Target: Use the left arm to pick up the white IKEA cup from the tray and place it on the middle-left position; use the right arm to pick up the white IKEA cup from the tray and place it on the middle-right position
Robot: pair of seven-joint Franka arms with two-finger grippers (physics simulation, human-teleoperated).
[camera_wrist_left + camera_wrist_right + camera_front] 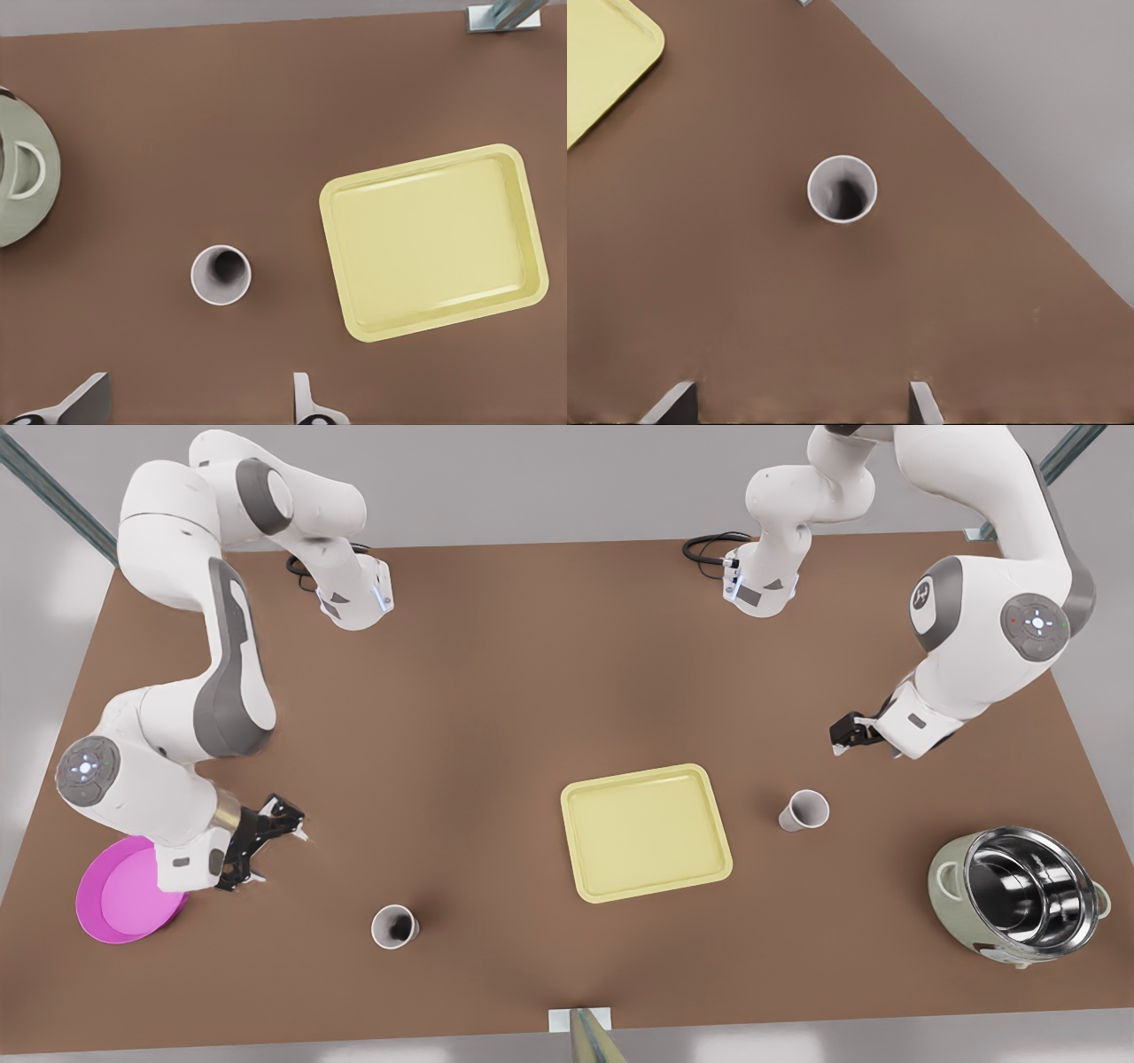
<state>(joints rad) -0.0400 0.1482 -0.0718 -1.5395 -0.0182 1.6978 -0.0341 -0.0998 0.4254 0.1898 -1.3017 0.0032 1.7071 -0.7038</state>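
The pale yellow tray (pixel 646 833) lies empty in the middle of the brown table. One white cup (pixel 804 810) stands upright on the tabletop just off the tray toward the front view's right. My left gripper (pixel 842 742) hovers open above and behind it; in the left wrist view the cup (pixel 221 274) sits beyond the spread fingertips (pixel 306 403), beside the tray (pixel 434 241). A second white cup (pixel 394 926) stands upright near the front edge on the front view's left. My right gripper (pixel 282 856) is open nearby, apart from that cup (pixel 842 188).
A round pink plate (pixel 124 890) lies under the right arm's wrist at the front view's far left. A green pot with a steel bowl (pixel 1019 895) stands at the far right. A metal post (pixel 580 1032) sits at the table's front edge.
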